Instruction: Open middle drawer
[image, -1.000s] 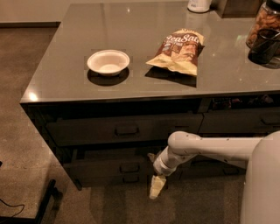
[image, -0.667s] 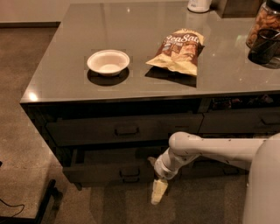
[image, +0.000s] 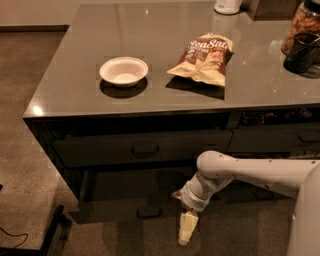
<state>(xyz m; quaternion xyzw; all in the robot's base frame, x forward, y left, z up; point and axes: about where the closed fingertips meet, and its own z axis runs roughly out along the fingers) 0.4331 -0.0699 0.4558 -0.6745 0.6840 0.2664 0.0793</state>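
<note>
The middle drawer (image: 125, 207) is a wide dark grey front with a small dark pull (image: 148, 212). It stands pulled out from the cabinet, with its dark inside showing behind the front. Above it is another drawer front (image: 100, 149) with the same pull, nearly flush. My gripper (image: 186, 233) hangs pointing down at the end of the white arm (image: 250, 172). It straddles the right end of the open drawer's front, right of the pull and not on it.
On the grey countertop (image: 75, 90) lie a white bowl (image: 123, 71) and a snack bag (image: 204, 57). A dark cup (image: 301, 52) and a jar stand at the right edge. More drawers (image: 272, 137) are to the right. A dark base (image: 52, 232) sits on the floor lower left.
The middle drawer has come further out towards the camera. My gripper has moved slightly up and towards the camera with it.
</note>
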